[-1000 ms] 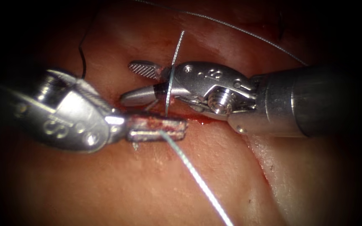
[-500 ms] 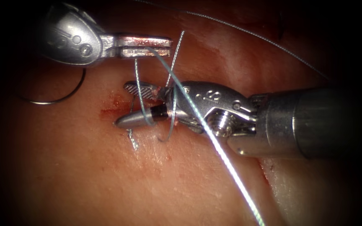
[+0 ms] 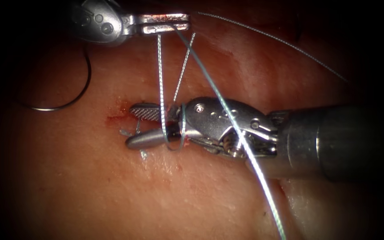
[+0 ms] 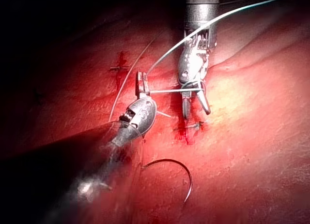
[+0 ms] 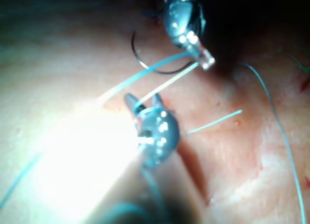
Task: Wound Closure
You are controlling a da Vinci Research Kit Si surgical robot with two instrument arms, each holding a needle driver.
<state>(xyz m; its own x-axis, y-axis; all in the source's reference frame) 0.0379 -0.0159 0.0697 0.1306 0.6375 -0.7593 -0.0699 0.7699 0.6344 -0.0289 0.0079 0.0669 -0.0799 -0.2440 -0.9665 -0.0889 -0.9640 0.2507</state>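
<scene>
The left tool, jaws pressed on the thread, has lifted it far above the cut, and a loop now lies around the right tool, whose jaws are spread and hold nothing. The needle lies free on the tissue, left of the cut. I judge a knot is begun, not tightened

curved needle lying free on tissue
</scene>
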